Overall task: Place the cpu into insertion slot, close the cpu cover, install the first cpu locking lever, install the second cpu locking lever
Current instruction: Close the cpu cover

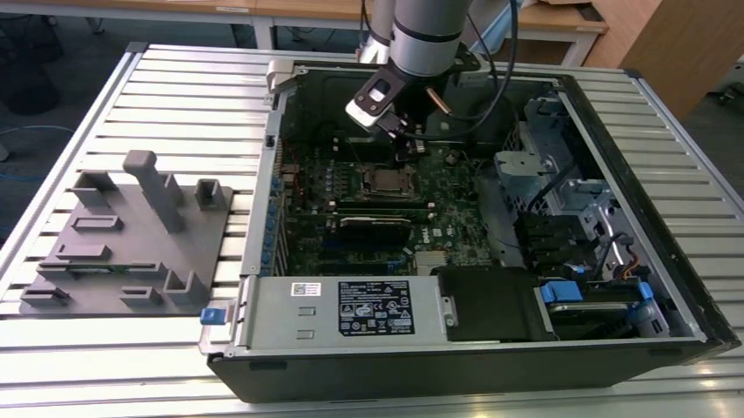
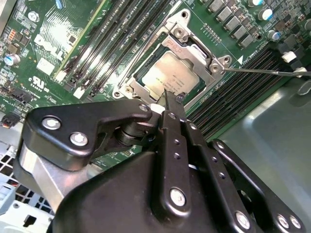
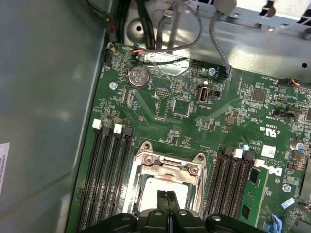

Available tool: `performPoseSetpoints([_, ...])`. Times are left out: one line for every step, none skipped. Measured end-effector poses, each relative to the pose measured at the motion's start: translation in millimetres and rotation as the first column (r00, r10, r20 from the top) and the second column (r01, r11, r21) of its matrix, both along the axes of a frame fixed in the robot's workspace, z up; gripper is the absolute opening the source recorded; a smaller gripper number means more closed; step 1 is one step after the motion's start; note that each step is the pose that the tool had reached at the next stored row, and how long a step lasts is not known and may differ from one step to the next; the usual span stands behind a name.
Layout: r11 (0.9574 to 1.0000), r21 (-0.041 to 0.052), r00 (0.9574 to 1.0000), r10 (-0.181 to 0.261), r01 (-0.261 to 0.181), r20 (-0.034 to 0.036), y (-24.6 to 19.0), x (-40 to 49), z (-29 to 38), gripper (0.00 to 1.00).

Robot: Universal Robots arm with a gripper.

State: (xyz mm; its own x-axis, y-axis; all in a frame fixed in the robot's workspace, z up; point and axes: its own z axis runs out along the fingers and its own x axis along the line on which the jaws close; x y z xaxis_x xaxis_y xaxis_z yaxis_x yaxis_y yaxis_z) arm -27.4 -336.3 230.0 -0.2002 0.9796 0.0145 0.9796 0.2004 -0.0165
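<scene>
From my station I see the arm reaching down into the open computer case [image 1: 686,287], with the gripper [image 1: 403,144] hanging over the insertion slot [image 1: 384,181] on the green board [image 3: 194,121]. In both wrist views the gripper [image 2: 168,99] [image 3: 169,196] has its two fingers pressed together with nothing between them, tips right at the near edge of the cpu [image 2: 167,73] [image 3: 154,187]. I cannot tell whether they touch it.

The cpu lies flat in the slot, metal top facing up. It is square, so I read no long axis, and its edges run in line with the memory slots [image 3: 109,170] on either side. The cpu cover [image 2: 181,47] [image 3: 167,167] lies down around it, framing the top. A thin lever [image 2: 257,72] sticks out sideways from one socket corner across the memory slots.
</scene>
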Motion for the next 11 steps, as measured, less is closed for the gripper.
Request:
performPoseSetpoints([1.0000,0.0002,1.0000,0.006,-0.006,0.0000,0.0,0.0,0.0,0.10])
performPoseSetpoints([0.9999,0.0003,0.9999,0.012,-0.012,0.0000,0.0,0.0,0.0,0.10])
performPoseSetpoints([0.9998,0.0004,0.9998,0.018,-0.018,0.0000,0.0,0.0,0.0,0.10])
performPoseSetpoints([0.9997,0.0006,0.9997,0.024,-0.024,0.0000,0.0,0.0,0.0,0.10])
performPoseSetpoints([0.9996,0.0007,0.9996,0.029,-0.029,0.0000,0.0,0.0,0.0,0.10])
performPoseSetpoints([0.9994,0.0008,0.9994,0.034,-0.034,0.0000,0.0,0.0,0.0,0.10])
performPoseSetpoints([0.9993,0.0008,0.9993,0.036,-0.036,0.0000,0.0,0.0,0.0,0.10])
performPoseSetpoints([0.9993,0.0007,0.9993,0.036,-0.036,0.0000,0.0,0.0,0.0,0.10])
performPoseSetpoints([0.9993,0.0008,0.9993,0.036,-0.036,0.0000,0.0,0.0,0.0,0.10])
performPoseSetpoints([0.9993,0.0008,0.9993,0.037,-0.037,0.0000,0.0,0.0,0.0,0.10])
performPoseSetpoints([0.9993,0.0007,0.9993,0.037,-0.037,0.0000,0.0,0.0,0.0,0.10])
